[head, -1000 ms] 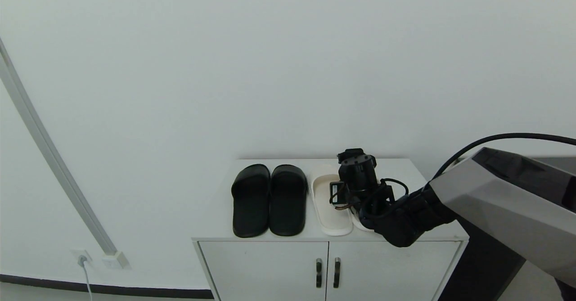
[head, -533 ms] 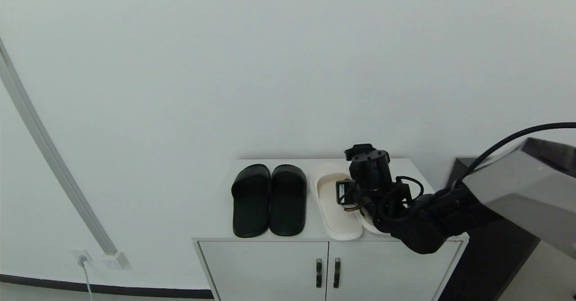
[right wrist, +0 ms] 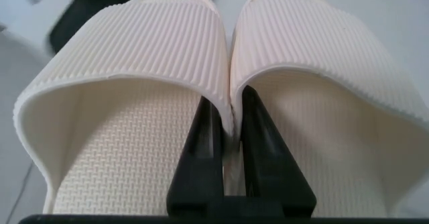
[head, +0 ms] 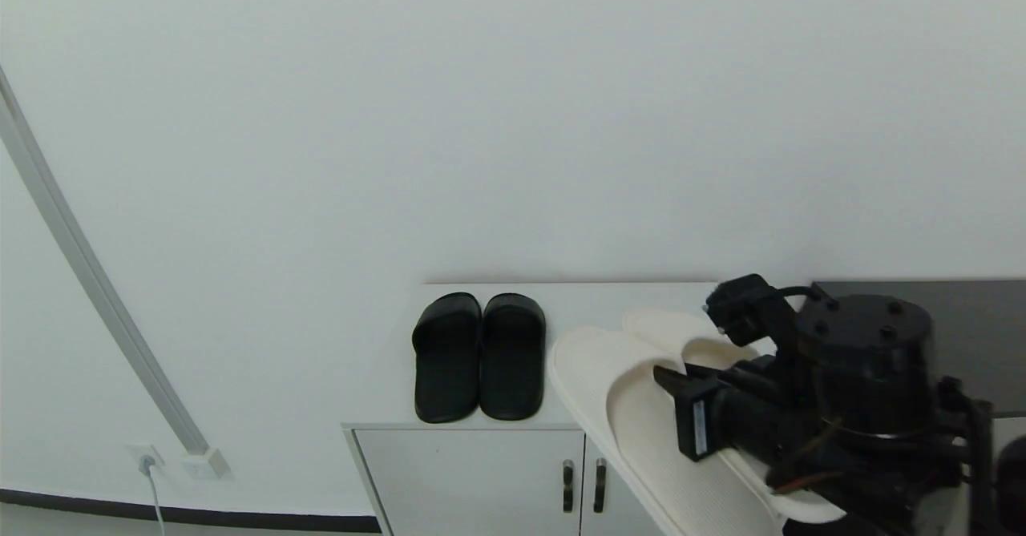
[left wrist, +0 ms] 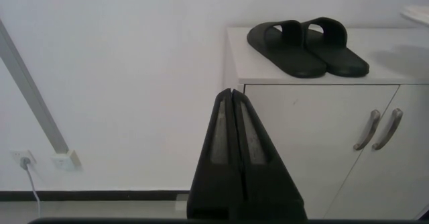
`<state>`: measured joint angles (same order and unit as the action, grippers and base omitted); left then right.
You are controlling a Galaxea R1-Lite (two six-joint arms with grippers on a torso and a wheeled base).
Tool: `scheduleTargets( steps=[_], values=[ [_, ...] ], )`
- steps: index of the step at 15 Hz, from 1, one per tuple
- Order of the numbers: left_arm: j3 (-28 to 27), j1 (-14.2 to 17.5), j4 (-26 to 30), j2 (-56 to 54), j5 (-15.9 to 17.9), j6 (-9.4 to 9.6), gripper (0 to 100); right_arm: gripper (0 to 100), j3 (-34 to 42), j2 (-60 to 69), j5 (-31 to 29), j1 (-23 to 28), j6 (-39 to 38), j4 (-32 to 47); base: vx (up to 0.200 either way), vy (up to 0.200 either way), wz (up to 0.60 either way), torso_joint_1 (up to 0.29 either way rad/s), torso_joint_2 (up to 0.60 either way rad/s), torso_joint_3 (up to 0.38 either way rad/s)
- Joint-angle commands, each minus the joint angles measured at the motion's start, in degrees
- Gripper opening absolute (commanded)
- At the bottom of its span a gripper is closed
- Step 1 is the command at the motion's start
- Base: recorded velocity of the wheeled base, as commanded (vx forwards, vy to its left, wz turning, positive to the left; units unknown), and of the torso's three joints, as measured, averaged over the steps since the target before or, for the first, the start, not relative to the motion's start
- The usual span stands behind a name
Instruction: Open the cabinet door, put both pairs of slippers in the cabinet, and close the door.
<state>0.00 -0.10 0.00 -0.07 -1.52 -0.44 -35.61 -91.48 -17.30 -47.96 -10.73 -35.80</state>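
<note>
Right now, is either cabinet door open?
No, both cabinet doors sit flush and shut, their handles side by side below the black slippers.

The white cabinet point(head: 585, 304), doors shut, carries a pair of black slippers point(head: 479, 357) side by side on its top

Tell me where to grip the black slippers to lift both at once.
Pinch the two inner strap edges, where the black slippers touch. Come from the front of the cabinet: heels face that way, so one finger slides under each strap. The right gripper holds the white slippers likewise.
</note>
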Motion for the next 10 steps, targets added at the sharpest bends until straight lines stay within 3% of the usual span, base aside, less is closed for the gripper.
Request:
scheduleTargets(
  steps=[1, 7, 10],
  values=[
    [0.0, 0.01, 0.0, 0.07, -0.06, -0.09, 0, 0, 8.19, 12.38, 7.19, -3.19, 0.71, 0.38, 0.0, 0.0, 0.0, 0.0, 0.0, 0.0],
    [0.0, 0.01, 0.0, 0.07, 0.03, -0.26, 0, 0, 9.24, 10.44, 9.21, -3.28, 1.5, 0.38, 0.0, 0.0, 0.0, 0.0, 0.0, 0.0],
    [0.0, 0.01, 0.0, 0.07, 0.12, -0.18, 0, 0, 10.21, 10.62, 9.39, -3.28, 1.41, 0.38, -0.2, 0.0, 0.0, 0.009, 0.0, 0.001]
  ],
)
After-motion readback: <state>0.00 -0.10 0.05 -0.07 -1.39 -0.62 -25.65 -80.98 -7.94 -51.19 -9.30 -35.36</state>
